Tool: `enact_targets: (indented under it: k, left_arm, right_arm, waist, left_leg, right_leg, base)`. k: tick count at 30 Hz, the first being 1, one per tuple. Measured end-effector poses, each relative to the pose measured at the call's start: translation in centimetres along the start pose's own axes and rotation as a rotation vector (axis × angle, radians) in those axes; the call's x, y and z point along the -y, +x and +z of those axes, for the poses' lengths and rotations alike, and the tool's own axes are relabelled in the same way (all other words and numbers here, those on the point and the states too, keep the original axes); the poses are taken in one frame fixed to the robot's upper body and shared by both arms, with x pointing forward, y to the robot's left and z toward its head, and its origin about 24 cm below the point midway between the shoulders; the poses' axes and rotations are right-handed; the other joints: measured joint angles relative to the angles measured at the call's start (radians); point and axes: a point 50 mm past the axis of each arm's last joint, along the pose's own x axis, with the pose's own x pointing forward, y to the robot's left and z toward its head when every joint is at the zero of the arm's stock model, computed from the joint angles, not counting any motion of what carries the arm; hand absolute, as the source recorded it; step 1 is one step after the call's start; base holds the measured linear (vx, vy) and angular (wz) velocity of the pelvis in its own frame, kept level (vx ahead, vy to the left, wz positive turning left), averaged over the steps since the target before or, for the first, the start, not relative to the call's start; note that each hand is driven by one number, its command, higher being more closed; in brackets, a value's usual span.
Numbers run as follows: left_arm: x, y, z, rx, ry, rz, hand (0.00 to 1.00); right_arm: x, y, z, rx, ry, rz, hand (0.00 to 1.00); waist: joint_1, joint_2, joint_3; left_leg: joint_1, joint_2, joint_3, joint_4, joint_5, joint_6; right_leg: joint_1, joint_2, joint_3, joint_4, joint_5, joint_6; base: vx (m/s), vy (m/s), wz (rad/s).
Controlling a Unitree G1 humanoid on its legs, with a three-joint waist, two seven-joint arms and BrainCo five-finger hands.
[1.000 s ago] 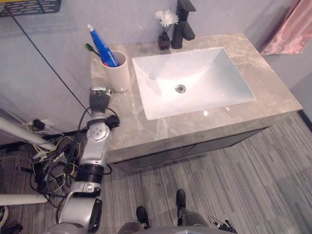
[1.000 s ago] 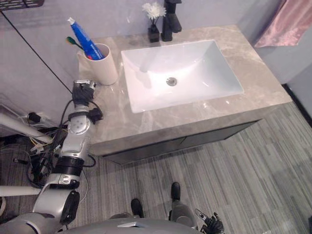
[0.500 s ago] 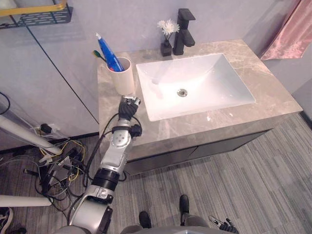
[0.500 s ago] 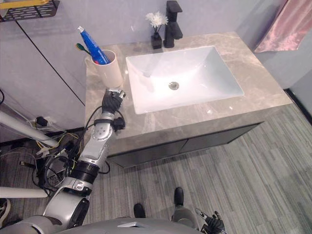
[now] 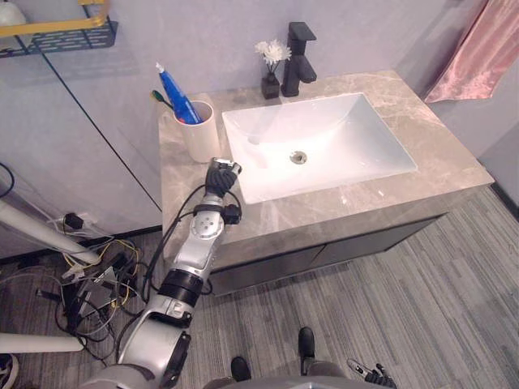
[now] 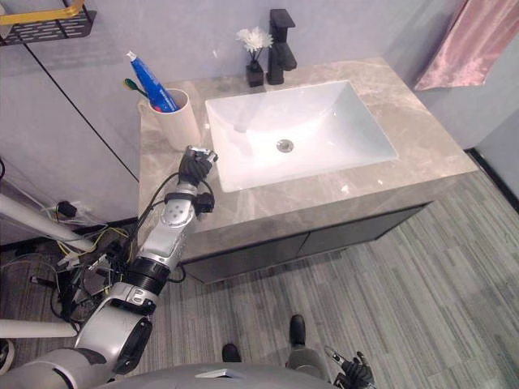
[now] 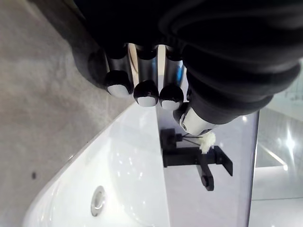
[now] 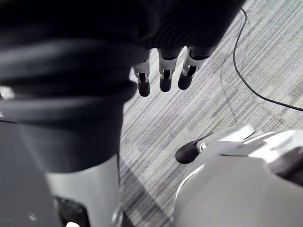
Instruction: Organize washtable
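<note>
Head: steer the left robot hand [image 5: 221, 180], over the tabletop [image 5: 324, 207] beside the sink [image 5: 324, 138], clear of the cup [image 5: 200, 138] holding toothpaste [image 5: 174, 89] just beyond it. Left wrist: fingers [image 7: 147, 92] relaxed, empty. Right wrist: leave the right robot hand [image 8: 163, 71] slack above the floor [image 8: 213, 104].

You'll see the robot's silver-grey left arm [image 5: 197, 245] as a run of smooth rounded shells, split by black bands at the joints, with a round silver disc on the forearm. Its left hand [image 5: 220, 175] wears a dark ribbed cover [image 7: 227, 61] over the back and wrist. Past that cover you get silver fingers [image 7: 146, 90] capped with glossy dark tips. The right hand [image 8: 164, 75] looks the same to you: black ribbed cover, silver fingers, dark tips.
</note>
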Motion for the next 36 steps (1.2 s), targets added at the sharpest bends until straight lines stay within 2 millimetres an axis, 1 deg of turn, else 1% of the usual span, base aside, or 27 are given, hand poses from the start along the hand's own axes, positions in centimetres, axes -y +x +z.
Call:
enact_targets:
  k: [4, 8, 10, 11, 12, 13, 15, 17, 21, 22, 24, 26, 28, 29, 30, 31, 32, 34, 36]
  left_arm:
    - [-0.7, 0.9, 0.2, -0.011, 0.009, 0.026, 1.00]
    - [-2.0, 1.9, 0.7, -0.016, 0.008, 0.074, 1.00]
    - [-3.0, 2.4, 0.9, -0.022, 0.012, 0.105, 1.00]
    - [-3.9, 2.6, 1.0, -0.025, 0.032, 0.126, 1.00]
    - [-4.4, 2.6, 1.0, -0.026, 0.044, 0.132, 1.00]
    - [-5.0, 2.7, 1.2, -0.022, 0.059, 0.143, 1.00]
    - [-5.5, 3.1, 1.7, -0.012, 0.071, 0.153, 1.00]
    - [-6.4, 3.3, 2.0, -0.017, 0.044, 0.186, 1.00]
    - [-6.8, 3.9, 2.5, -0.016, 0.045, 0.199, 1.00]
    - [-7.1, 4.0, 2.8, -0.010, 0.048, 0.204, 1.00]
    - [-7.5, 4.6, 3.9, 0.015, 0.057, 0.213, 1.00]
    - [-7.4, 5.1, 5.2, 0.050, 0.053, 0.213, 1.00]
    - [-7.3, 5.8, 6.9, 0.096, 0.051, 0.214, 1.00]
    - [-7.5, 5.9, 7.3, 0.106, 0.054, 0.216, 1.00]
    - [-7.8, 6.2, 8.4, 0.135, 0.060, 0.222, 1.00]
    - [-7.9, 6.3, 8.8, 0.146, 0.063, 0.226, 1.00]
    - [-8.0, 6.7, 9.7, 0.165, 0.062, 0.230, 1.00]
    - [-8.6, 7.0, 10.9, 0.195, 0.071, 0.248, 1.00]
    - [-8.9, 7.0, 11.3, 0.205, 0.076, 0.255, 1.00]
  right_arm:
    - [0.0, 0.0, 0.0, 0.000, 0.002, 0.000, 0.00]
    - [0.1, -0.1, -0.1, -0.004, 0.005, -0.003, 0.00]
    - [0.2, 0.0, -0.1, -0.004, 0.011, -0.004, 0.00]
    - [0.2, -0.1, -0.2, -0.006, 0.029, -0.006, 0.00]
    - [0.2, -0.1, -0.2, -0.007, 0.040, -0.007, 0.00]
    - [0.3, -0.1, -0.2, -0.008, 0.048, -0.011, 0.00]
    - [0.6, -0.1, -0.4, -0.013, 0.062, -0.023, 0.00]
    - [0.9, -0.2, -0.7, -0.020, 0.069, -0.031, 0.00]
    - [1.0, -0.4, -1.0, -0.028, 0.069, -0.035, 0.00]
    - [1.0, -0.4, -1.0, -0.027, 0.070, -0.032, 0.00]
    - [0.9, -0.4, -1.0, -0.028, 0.069, -0.025, 0.00]
    - [0.9, -0.4, -1.0, -0.027, 0.069, -0.025, 0.00]
    - [0.9, -0.4, -1.0, -0.027, 0.070, -0.025, 0.00]
    - [0.9, -0.4, -1.0, -0.027, 0.070, -0.025, 0.00]
    - [0.9, -0.4, -1.0, -0.026, 0.069, -0.023, 0.00]
    - [0.9, -0.4, -1.0, -0.027, 0.069, -0.023, 0.00]
    - [0.9, -0.4, -1.1, -0.028, 0.070, -0.024, 0.00]
    - [0.7, -0.4, -1.0, -0.024, 0.069, -0.017, 0.00]
    - [0.7, -0.4, -1.1, -0.027, 0.068, -0.017, 0.00]
  waist:
    - [0.001, 0.000, 0.000]
    - [-0.003, 0.000, 0.000]
    - [-0.008, 0.000, 0.000]
    - [-0.017, 0.000, 0.000]
    - [-0.020, 0.000, 0.000]
    - [-0.020, 0.000, 0.000]
    - [-0.019, -0.001, 0.001]
    - [-0.021, -0.001, 0.001]
    - [-0.022, -0.006, 0.005]
    - [-0.022, -0.012, 0.009]
    - [-0.020, -0.029, 0.023]
    - [-0.020, -0.038, 0.031]
    - [-0.022, -0.045, 0.043]
    - [-0.023, -0.047, 0.047]
    - [-0.023, -0.052, 0.059]
    - [-0.024, -0.052, 0.061]
    - [-0.026, -0.054, 0.061]
    - [-0.026, -0.065, 0.070]
    - [-0.029, -0.068, 0.073]
  left_leg:
    - [0.000, 0.000, 0.007, 0.000, 0.000, 0.000]
    - [0.000, 0.000, 0.017, -0.004, 0.000, 0.000]
    - [-0.001, 0.000, 0.021, -0.005, 0.000, 0.000]
    - [-0.002, 0.000, 0.023, -0.005, 0.000, 0.000]
    - [-0.003, 0.000, 0.024, -0.006, 0.000, 0.000]
    - [-0.007, 0.000, 0.030, -0.006, 0.000, 0.000]
    - [-0.021, 0.000, 0.035, -0.004, 0.000, 0.000]
    - [-0.023, 0.001, 0.040, -0.004, -0.001, -0.001]
    - [-0.026, 0.002, 0.046, -0.004, -0.001, -0.001]
    - [-0.027, 0.003, 0.053, -0.004, -0.001, -0.001]
    - [-0.038, 0.005, 0.064, 0.007, -0.010, -0.006]
    - [-0.065, 0.009, 0.066, 0.036, -0.026, -0.007]
    - [-0.093, 0.017, 0.071, 0.078, -0.040, -0.002]
    - [-0.098, 0.020, 0.074, 0.089, -0.046, -0.001]
    - [-0.108, 0.028, 0.086, 0.118, -0.063, 0.000]
    - [-0.116, 0.032, 0.089, 0.130, -0.070, 0.000]
    - [-0.134, 0.038, 0.091, 0.155, -0.083, 0.003]
    - [-0.142, 0.040, 0.090, 0.177, -0.095, 0.006]
    - [-0.146, 0.046, 0.090, 0.197, -0.110, 0.009]
  right_leg:
    - [-0.004, 0.000, 0.008, 0.000, 0.002, 0.002]
    - [-0.011, 0.003, 0.019, 0.000, 0.002, 0.002]
    - [-0.014, 0.004, 0.022, 0.000, 0.002, 0.002]
    - [-0.017, 0.005, 0.024, 0.000, 0.002, 0.002]
    - [-0.019, 0.005, 0.026, 0.000, 0.003, 0.002]
    - [-0.026, 0.006, 0.030, 0.000, 0.004, 0.001]
    - [-0.041, 0.006, 0.037, 0.000, 0.008, 0.001]
    - [-0.045, 0.008, 0.042, 0.000, 0.009, 0.001]
    - [-0.052, 0.011, 0.047, 0.000, 0.011, -0.002]
    - [-0.057, 0.012, 0.054, 0.000, 0.014, -0.004]
    - [-0.069, 0.013, 0.074, 0.000, 0.018, -0.005]
    - [-0.084, 0.012, 0.078, 0.000, 0.020, -0.002]
    - [-0.097, 0.012, 0.087, 0.002, 0.025, -0.001]
    - [-0.099, 0.013, 0.089, 0.003, 0.027, 0.000]
    - [-0.102, 0.017, 0.102, 0.006, 0.030, -0.001]
    - [-0.106, 0.019, 0.105, 0.007, 0.032, -0.002]
    - [-0.117, 0.021, 0.112, 0.007, 0.035, -0.002]
    - [-0.125, 0.024, 0.134, 0.007, 0.041, -0.003]
    - [-0.125, 0.028, 0.141, 0.007, 0.044, -0.002]
  base:
    - [-0.01, 0.001, -0.06]
    - [0.01, -0.001, -0.07]
    - [0.01, -0.001, -0.05]
    - [0.01, 0.000, -0.04]
    - [0.01, 0.001, -0.08]
    - [0.01, 0.001, -0.09]
    - [0.00, 0.001, -0.08]
    - [0.01, -0.004, -0.07]
    - [0.00, -0.006, -0.06]
    - [-0.02, -0.006, -0.17]
    - [-0.04, -0.012, -0.16]
    - [-0.04, -0.005, -0.03]
    - [-0.02, -0.002, -0.05]
    - [0.01, 0.002, -0.20]
    - [0.01, 0.006, -0.21]
    - [0.02, 0.013, -0.23]
    - [0.02, 0.012, -0.14]
    - [0.02, -0.006, -0.26]
    - [-0.01, 0.003, -0.20]
